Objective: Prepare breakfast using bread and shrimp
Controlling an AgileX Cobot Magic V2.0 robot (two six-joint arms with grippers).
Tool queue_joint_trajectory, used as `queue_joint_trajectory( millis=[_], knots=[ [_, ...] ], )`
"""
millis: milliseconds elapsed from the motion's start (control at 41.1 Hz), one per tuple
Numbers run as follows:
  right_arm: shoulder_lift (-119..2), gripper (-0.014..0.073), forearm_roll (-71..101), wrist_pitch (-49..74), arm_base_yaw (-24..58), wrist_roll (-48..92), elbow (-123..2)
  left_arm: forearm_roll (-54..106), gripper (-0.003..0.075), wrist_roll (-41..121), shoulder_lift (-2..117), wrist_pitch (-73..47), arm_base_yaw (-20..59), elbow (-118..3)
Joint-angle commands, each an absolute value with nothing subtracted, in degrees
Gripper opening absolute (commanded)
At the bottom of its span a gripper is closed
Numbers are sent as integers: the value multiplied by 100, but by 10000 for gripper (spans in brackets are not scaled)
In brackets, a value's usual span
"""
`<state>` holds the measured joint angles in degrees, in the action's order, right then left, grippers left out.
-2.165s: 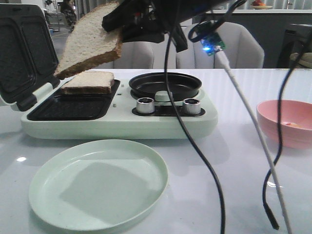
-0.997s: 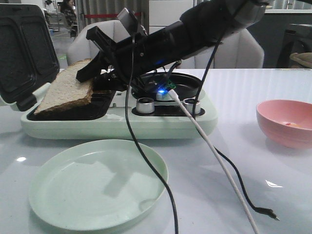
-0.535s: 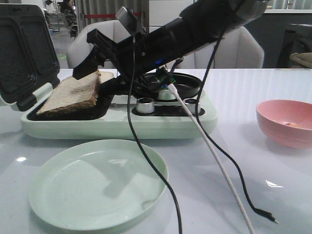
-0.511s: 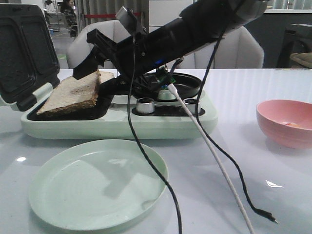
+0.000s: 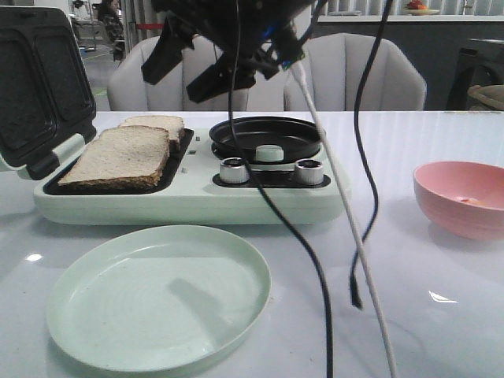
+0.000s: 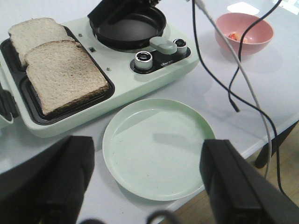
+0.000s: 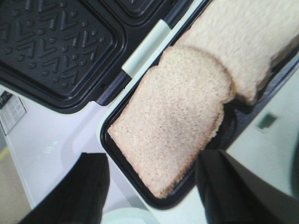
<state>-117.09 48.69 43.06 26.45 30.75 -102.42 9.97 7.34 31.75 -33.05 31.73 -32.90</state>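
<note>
No legible text, brand or number is shown; a small white label point(image 7: 10, 113) appears in the right wrist view, its print unreadable.

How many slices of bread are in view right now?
2. One bread slice lies at the front of the sandwich maker's tray; the other sits behind it, partly overlapped.

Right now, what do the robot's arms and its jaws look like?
Both are black. The right gripper has long, flat black jaws and sits on a chunky black arm. A black cable and a white cable dangle from it. The left gripper shows as two broad, matte black jaws.
</note>
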Motion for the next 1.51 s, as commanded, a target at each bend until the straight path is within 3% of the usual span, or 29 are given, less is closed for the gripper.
queue_joint_trajectory(
  millis=[0,340,924,1484],
  knots=[
    [-10884,512,4396,4288,2652,2823,-10418,1006,530,671,3183,-2848,3177,-3456],
    [-9493,512,2899,4860,2652,2340,-10177,993,530,671,3183,-2799,3177,-3456],
    [-6335,512,464,4542,2652,662,-6789,984,530,671,3183,-2769,3177,-3456],
    [-3561,512,338,4755,2633,149,-4601,984,530,671,3183,-2769,3177,-3456]
  ],
)
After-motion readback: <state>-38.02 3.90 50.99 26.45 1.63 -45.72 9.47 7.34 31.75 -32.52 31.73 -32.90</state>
